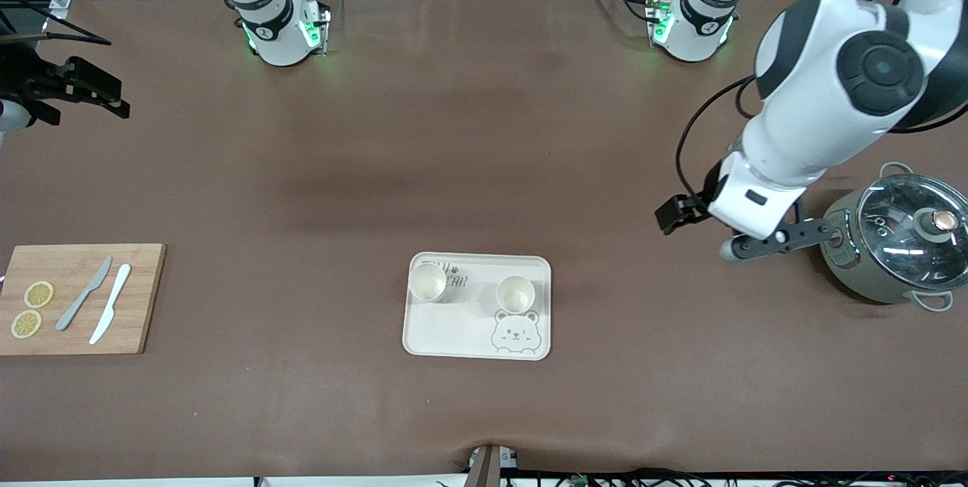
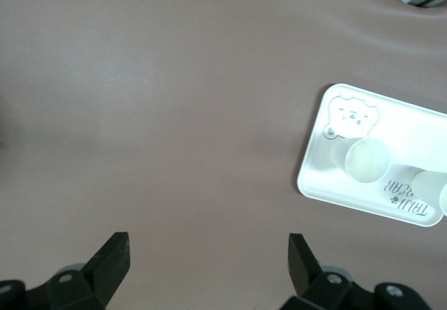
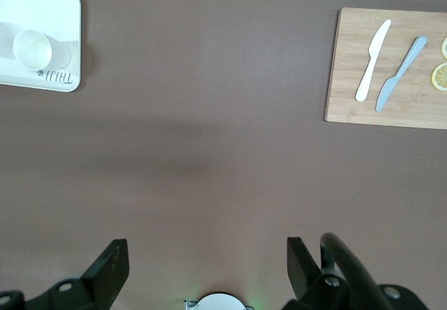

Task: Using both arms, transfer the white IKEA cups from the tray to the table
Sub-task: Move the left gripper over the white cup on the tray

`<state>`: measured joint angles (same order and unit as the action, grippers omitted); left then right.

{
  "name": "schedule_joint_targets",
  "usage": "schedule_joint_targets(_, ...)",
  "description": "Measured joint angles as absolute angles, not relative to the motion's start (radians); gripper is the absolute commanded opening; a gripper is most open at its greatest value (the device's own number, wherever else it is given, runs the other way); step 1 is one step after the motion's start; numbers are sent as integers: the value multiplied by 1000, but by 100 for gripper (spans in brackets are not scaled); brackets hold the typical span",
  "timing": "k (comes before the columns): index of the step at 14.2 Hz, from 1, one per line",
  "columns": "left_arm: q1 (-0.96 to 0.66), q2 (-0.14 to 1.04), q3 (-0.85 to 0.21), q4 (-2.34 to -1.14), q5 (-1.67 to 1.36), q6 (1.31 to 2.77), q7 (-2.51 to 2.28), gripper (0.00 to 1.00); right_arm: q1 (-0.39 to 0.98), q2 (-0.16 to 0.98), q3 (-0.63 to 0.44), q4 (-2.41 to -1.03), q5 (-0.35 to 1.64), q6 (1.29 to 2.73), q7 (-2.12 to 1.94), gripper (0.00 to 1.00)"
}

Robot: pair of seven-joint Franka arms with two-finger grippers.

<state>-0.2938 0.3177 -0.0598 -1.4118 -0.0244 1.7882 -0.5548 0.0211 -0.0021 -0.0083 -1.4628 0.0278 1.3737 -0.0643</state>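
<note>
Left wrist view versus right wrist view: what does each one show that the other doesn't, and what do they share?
Only the left wrist view shows the tray's bear drawing, both white cups, and the open left gripper over bare table.

Only the right wrist view shows the cutting board with the white knife, the grey knife and lemon slices, plus the open right gripper.

Both show the brown table, the tray and the cup by the lettering.

Both arms hover raised, left tool [image 2: 207, 268] and right tool [image 3: 206, 271] gaping wide, empty.
</note>
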Motion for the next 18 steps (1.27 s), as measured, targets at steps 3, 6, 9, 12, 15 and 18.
schedule_joint_targets(3, -317, 348, -60, -1410, -24, 1823, -556, 100, 20, 7, -8, -1463, 27, 1374, -64, 100)
schedule_joint_targets(6, -348, 374, -60, -1409, -24, 1861, -596, 100, 13, 12, -9, -1463, 25, 1374, -64, 100)
schedule_joint_targets(9, -380, 411, -61, -1409, -24, 1915, -633, 100, 7, 23, -10, -1463, 25, 1374, -64, 100)
schedule_joint_targets(12, -409, 466, -61, -1409, -24, 1997, -669, 100, 7, 28, -10, -1463, 25, 1374, -64, 100)
schedule_joint_targets(15, -433, 534, -61, -1409, -24, 2077, -678, 100, 6, 30, -10, -1463, 25, 1374, -64, 100)
schedule_joint_targets(18, -460, 592, -61, -1408, -24, 2134, -696, 100, 6, 41, -10, -1463, 24, 1374, -64, 100)
